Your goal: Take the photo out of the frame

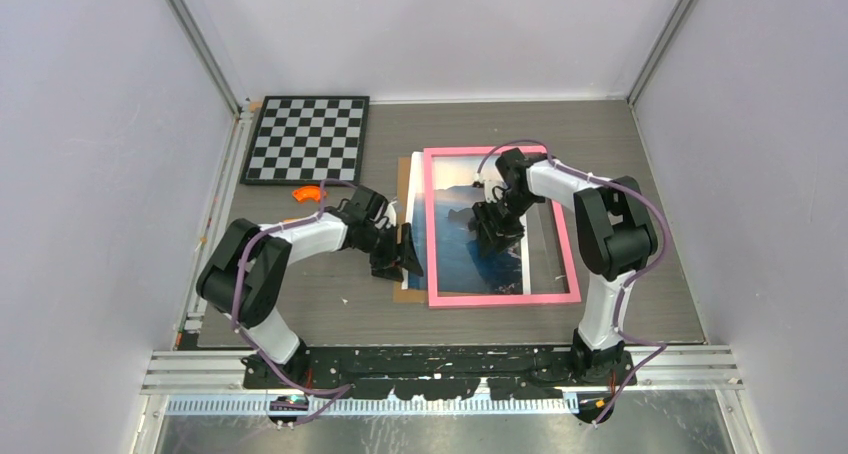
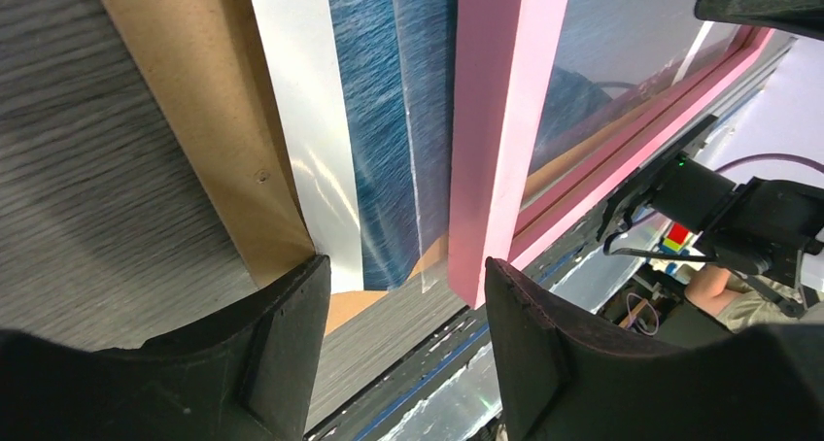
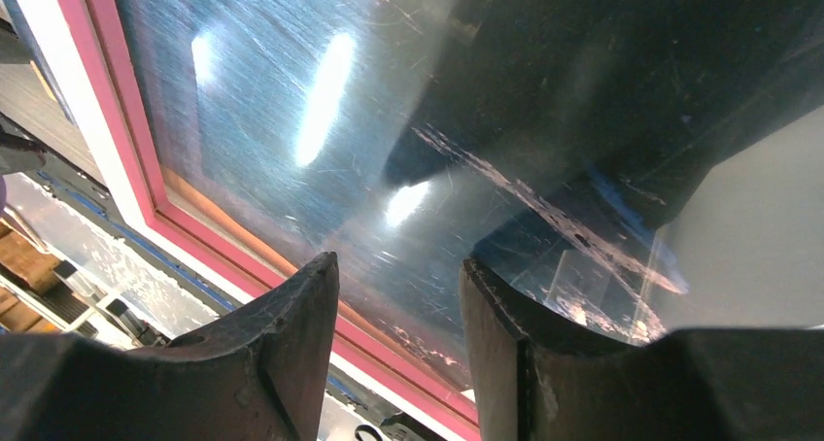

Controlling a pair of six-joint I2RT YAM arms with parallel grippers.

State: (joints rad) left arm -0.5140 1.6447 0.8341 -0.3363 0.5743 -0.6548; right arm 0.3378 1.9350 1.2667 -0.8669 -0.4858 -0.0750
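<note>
The pink frame (image 1: 500,298) lies flat at mid-table. The photo (image 1: 465,264), a seascape, lies under it and juts out past its left side. A brown fibreboard back (image 1: 404,171) sticks out further left. My left gripper (image 1: 405,259) is open at that left side, low to the table. In the left wrist view its fingers straddle the near corners of the fibreboard (image 2: 194,120), the photo's white strip (image 2: 301,120) and the frame (image 2: 505,120); nothing is gripped in the left gripper (image 2: 408,286). My right gripper (image 1: 490,232) hovers open over the glazed photo (image 3: 291,120), inside the frame's border (image 3: 117,150).
A black-rimmed chessboard (image 1: 307,139) lies at the back left. A small orange piece (image 1: 308,193) sits just in front of it, near my left arm. Walls close in the table on the left, back and right.
</note>
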